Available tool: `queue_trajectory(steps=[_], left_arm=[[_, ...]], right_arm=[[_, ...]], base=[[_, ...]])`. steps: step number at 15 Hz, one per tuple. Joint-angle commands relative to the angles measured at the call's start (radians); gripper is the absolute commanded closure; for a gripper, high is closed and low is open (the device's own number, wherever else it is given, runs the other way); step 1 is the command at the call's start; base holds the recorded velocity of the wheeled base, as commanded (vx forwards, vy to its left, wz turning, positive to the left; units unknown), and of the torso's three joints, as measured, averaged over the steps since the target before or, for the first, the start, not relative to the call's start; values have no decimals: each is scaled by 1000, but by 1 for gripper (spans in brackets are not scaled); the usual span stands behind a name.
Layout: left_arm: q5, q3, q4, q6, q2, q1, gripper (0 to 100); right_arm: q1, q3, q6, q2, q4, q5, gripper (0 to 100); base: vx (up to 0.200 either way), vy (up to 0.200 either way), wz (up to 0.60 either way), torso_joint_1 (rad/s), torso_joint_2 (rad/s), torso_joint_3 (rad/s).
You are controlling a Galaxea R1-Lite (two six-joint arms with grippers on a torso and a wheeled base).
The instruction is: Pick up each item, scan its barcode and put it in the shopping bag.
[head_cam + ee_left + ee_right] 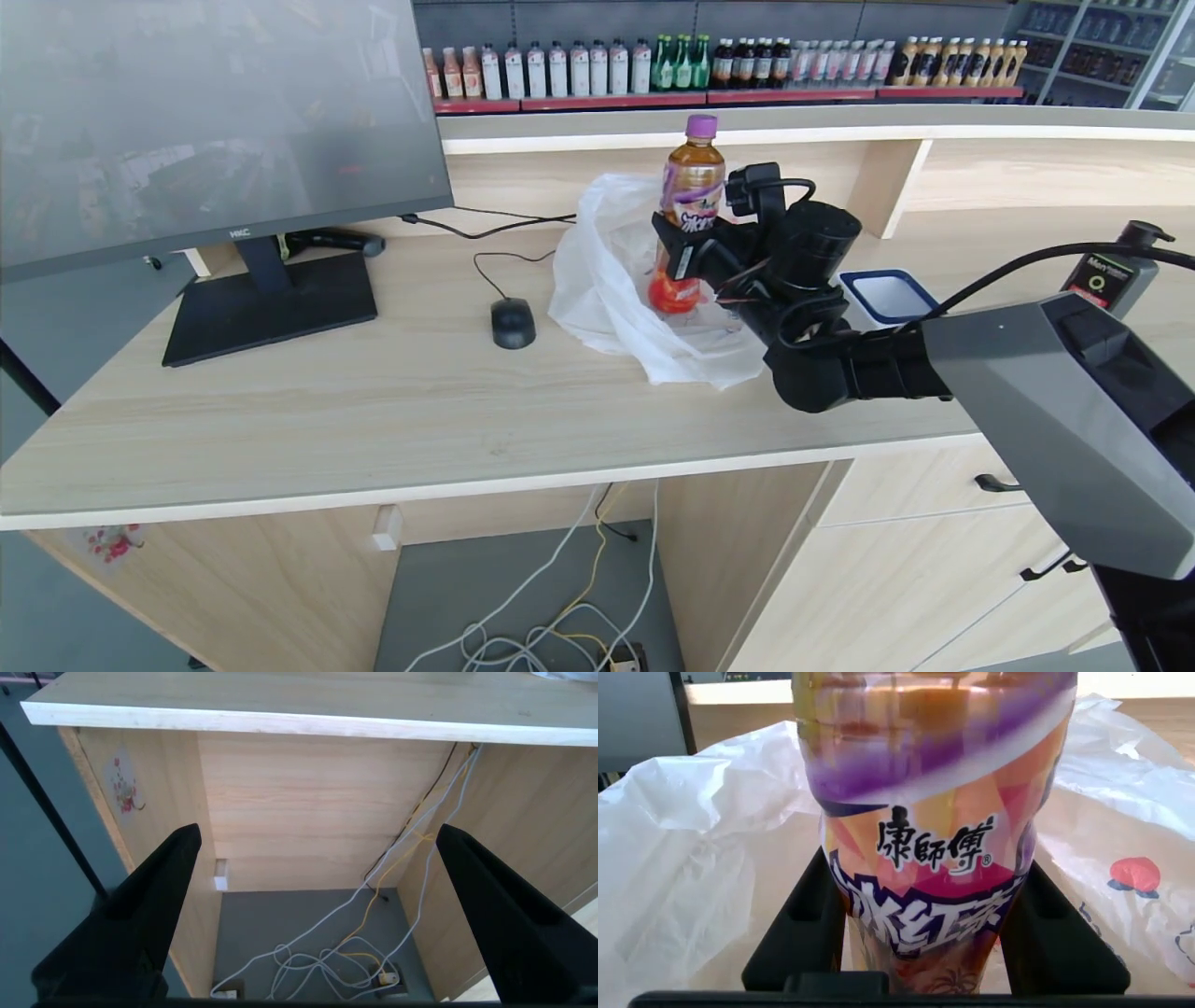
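Observation:
A tea bottle with a purple cap and a purple-orange label stands upright in my right gripper, which is shut on its lower half. It hangs over the white plastic shopping bag lying open on the wooden counter. Seen from the right wrist, the bottle sits between the black fingers, with the bag behind. My left gripper is open, low in front of the counter, facing the cavity under it.
A monitor on a black stand occupies the counter's left, a black mouse with its cable beside the bag. A blue-rimmed white tray and a dark pump bottle stand to the right. Loose cables lie under the counter.

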Motion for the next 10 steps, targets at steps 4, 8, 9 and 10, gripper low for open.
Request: queue_trajectory(steps=[4,8,9,10], left_arm=[[0,0,0,0,0,-1,0],[0,0,0,0,0,-1,0],[0,0,0,0,0,1,0],[0,0,0,0,0,1,0]], right_arm=[[0,3,0,33,-3,0,100],[5,6,-2,52,-6,-1,100],[8,6,-2,52,-6,-1,100],[14,8,-2,52,-6,-1,100]], base=[[0,0,0,0,0,0],[0,0,0,0,0,0],[0,0,0,0,0,0],[0,0,0,0,0,0]])
